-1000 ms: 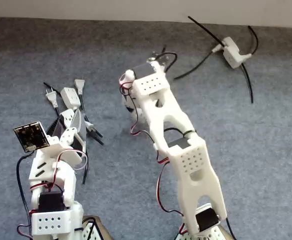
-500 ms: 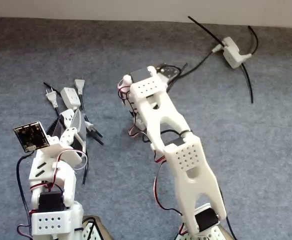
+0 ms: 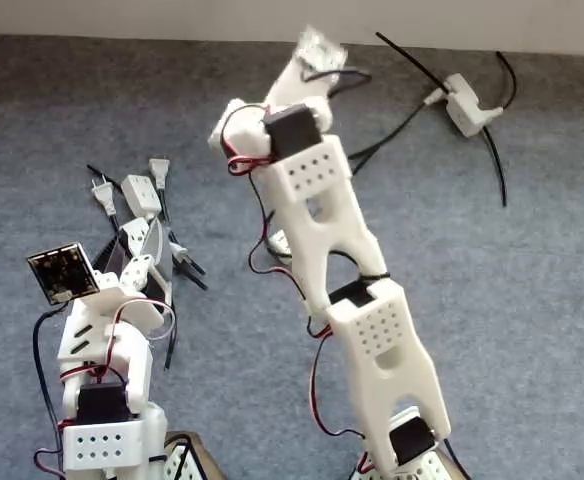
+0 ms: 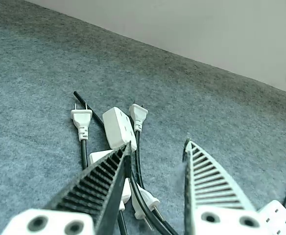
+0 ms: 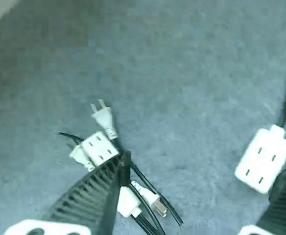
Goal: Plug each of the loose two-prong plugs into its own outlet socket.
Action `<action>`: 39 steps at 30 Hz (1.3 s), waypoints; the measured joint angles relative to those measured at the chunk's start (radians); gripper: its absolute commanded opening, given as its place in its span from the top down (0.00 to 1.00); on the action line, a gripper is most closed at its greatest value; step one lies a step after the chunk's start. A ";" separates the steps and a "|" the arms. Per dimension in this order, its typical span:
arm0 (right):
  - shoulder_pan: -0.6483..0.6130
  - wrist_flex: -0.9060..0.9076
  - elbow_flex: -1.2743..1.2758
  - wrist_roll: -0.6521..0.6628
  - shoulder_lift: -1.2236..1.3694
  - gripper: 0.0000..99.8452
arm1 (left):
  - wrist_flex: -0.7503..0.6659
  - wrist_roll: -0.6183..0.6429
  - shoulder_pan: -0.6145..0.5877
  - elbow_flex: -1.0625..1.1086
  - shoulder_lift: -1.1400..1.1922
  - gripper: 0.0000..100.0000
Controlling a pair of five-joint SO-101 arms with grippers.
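A tangle of black cords (image 3: pixel 177 262) with white plugs on them lies toward the left side of the grey table (image 3: pixel 532 300). The left hand (image 3: pixel 148 238) hangs right over the near end of that tangle. Its two ridged fingers (image 4: pixel 104 181) are spread apart and there is nothing between them.

Just beyond its fingertips a white socket block (image 4: pixel 117 128) lies flat on the table. It has a two-prong plug close by on either side. The first plug (image 4: pixel 82 119) sits on the side nearer the left edge, and the second plug (image 4: pixel 138 114) sits on the other side. Both lie loose with their prongs bare. A third plug (image 4: pixel 145 200) lies closer in under the hand, partly crossed by a cord.

The right arm (image 3: pixel 317 200) stretches up the middle of the table. The right hand (image 3: pixel 317 48) is raised near the far edge. Its own camera shows the hand (image 5: pixel 202 164) wide open and empty. That camera also looks down on a double socket (image 5: pixel 263 159) with two pairs of empty slots and a cord leaving one end. I can't tell for sure where on the table that one lies.

Near the far right corner sits a far socket (image 3: pixel 462 103) with black cords running off it in several directions.
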 measured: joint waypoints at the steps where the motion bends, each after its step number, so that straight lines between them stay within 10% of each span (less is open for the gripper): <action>1: 0.000 0.000 -0.060 0.061 -0.014 0.59 | 0.000 0.000 0.000 0.000 0.000 0.81; 13: 0.118 0.005 -0.176 0.792 -0.393 0.59 | 0.002 0.000 -0.178 -0.034 0.000 0.81; 27: 0.292 0.005 -0.184 0.821 -0.488 0.59 | 0.230 0.000 -0.278 -0.488 0.011 0.81; 39: 0.292 0.005 -0.184 0.821 -0.488 0.59 | 0.230 0.000 -0.278 -0.959 0.640 0.81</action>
